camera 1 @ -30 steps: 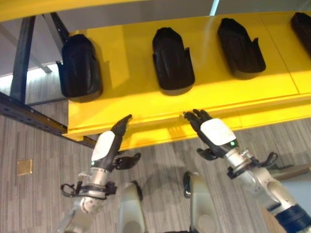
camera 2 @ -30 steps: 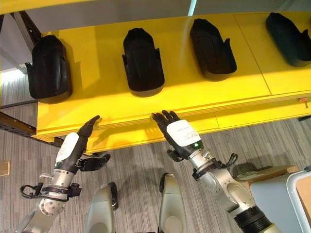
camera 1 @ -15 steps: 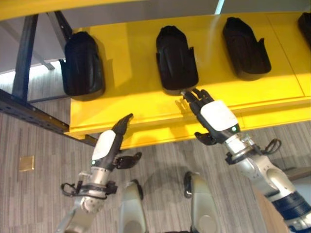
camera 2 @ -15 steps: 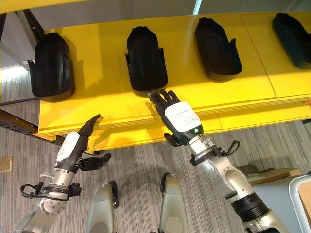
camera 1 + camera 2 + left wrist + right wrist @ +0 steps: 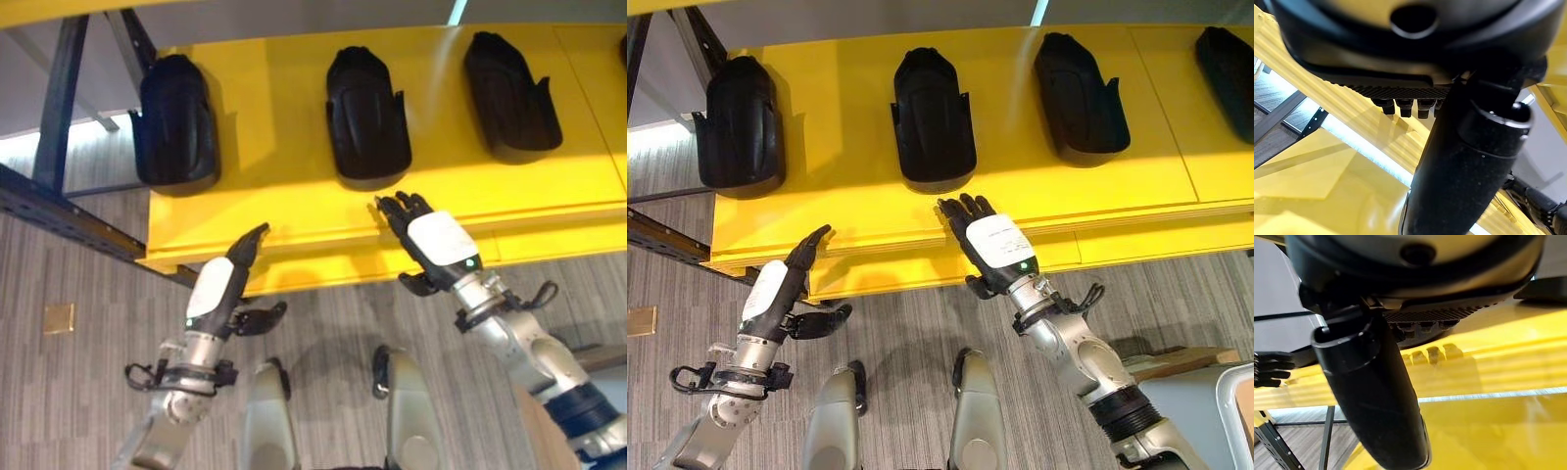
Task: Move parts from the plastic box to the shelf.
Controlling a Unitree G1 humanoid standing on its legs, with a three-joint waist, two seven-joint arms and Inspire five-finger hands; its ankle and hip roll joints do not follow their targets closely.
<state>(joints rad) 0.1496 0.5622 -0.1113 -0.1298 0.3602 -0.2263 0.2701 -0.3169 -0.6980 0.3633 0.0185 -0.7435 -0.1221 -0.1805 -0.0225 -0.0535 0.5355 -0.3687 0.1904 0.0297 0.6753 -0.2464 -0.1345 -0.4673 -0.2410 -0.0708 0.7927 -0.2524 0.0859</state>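
Right hand (image 5: 991, 243), fingers spread and empty, hovers mid-frame just below the middle black moulded plastic part (image 5: 934, 118) lying lengthwise up-frame on the yellow shelf (image 5: 1038, 196).

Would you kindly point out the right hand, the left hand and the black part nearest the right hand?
right hand (image 5: 997, 242), right eye view, white back.
left hand (image 5: 765, 291), right eye view, white back.
middle black part (image 5: 935, 117), right eye view, top surface.

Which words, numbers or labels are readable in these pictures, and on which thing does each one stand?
None are readable.
Right hand: its white back cover carries faint marks, too blurred to read.
Left hand: white cover, no text visible.
Black parts and yellow shelf: no lettering visible.
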